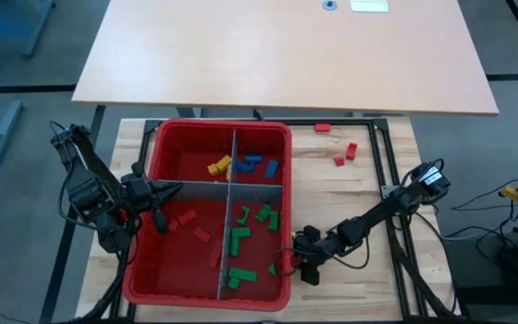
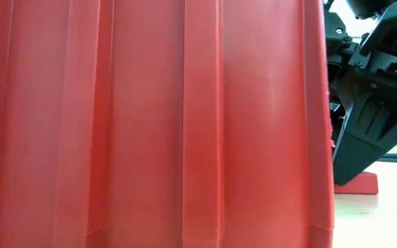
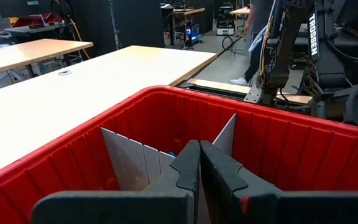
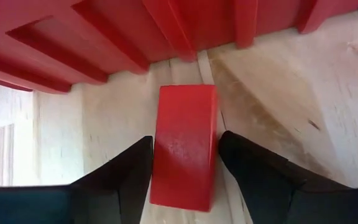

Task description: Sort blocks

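Note:
The red bin [image 1: 281, 135] is split by grey panels [image 1: 232, 189] into four compartments. They hold yellow blocks [image 1: 218, 166], blue blocks [image 1: 257, 164], red blocks [image 1: 194, 225] and green blocks [image 1: 250, 236]. My left gripper [image 1: 158, 216] hangs shut over the near-left compartment with nothing between its fingers [image 3: 199, 168]. My right gripper [image 1: 299, 259] is down at the table beside the bin's right wall, around a red block [image 4: 184, 146] that lies on the wood [image 2: 355, 182]. My right gripper has the red block's two long sides [image 4: 160, 155] between its two fingers, which lie along the block. The fingers come in low, slanting from the table's right toward the bin wall. The block lies flat on the table.
Three more red blocks [image 1: 344, 151] lie on the table at the far right, one [image 1: 322, 128] near the far edge. The bin's ribbed right wall [image 4: 104, 37] stands just ahead of the right gripper. A black frame rail [image 1: 387, 171] runs along the right side.

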Motion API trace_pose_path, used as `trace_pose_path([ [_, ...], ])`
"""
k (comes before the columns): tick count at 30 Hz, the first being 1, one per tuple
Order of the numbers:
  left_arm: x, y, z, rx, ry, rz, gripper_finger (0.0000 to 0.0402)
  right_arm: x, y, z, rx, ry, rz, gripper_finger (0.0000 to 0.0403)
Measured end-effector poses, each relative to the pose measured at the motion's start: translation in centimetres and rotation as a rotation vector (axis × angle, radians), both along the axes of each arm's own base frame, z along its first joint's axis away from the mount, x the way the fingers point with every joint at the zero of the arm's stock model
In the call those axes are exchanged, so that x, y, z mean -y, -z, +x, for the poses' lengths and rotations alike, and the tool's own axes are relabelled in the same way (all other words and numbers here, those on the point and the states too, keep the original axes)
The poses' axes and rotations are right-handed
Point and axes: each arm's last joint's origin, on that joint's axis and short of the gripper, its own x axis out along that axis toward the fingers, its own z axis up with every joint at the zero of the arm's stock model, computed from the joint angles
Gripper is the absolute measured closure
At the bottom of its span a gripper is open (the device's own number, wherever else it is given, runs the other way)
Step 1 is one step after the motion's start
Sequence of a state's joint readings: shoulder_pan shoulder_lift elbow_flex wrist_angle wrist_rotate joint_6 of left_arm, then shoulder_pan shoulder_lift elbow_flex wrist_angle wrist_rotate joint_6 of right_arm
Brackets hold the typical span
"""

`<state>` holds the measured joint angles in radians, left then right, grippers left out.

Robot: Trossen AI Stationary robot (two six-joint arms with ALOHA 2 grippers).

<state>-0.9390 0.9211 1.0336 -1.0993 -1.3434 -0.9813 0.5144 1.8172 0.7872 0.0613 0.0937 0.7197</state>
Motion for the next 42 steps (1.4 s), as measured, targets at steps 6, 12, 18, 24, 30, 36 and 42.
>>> trace_pose_path([
  [6,0.0,0.0,0.0,0.000,0.000,0.000,0.0402,0.1,0.2,-0.2,-0.029,-0.004,-0.011,0.0207],
  [12,0.0,0.0,0.0,0.000,0.000,-0.001,0.0402,0.3,0.2,-0.4,-0.057,-0.004,-0.025,0.0208],
  [18,0.0,0.0,0.0,0.000,0.000,-0.001,0.0402,0.4,0.2,-0.5,-0.060,-0.016,-0.053,0.0209],
  [24,0.0,0.0,0.0,0.002,0.000,-0.004,0.0402,0.3,0.2,-0.6,-0.063,-0.035,-0.056,0.0224],
  [30,0.0,0.0,0.0,0.004,0.001,-0.007,0.0402,0.3,0.2,-0.8,-0.099,-0.055,-0.023,0.0278],
  [36,0.1,0.0,0.0,0.007,0.001,-0.011,0.0402,0.4,0.0,-1.0,-0.121,-0.050,-0.014,0.0273],
  [42,0.1,0.0,0.1,0.010,0.000,-0.015,0.0402,1.1,-1.3,-2.4,-0.209,-0.044,-0.052,0.0273],
])
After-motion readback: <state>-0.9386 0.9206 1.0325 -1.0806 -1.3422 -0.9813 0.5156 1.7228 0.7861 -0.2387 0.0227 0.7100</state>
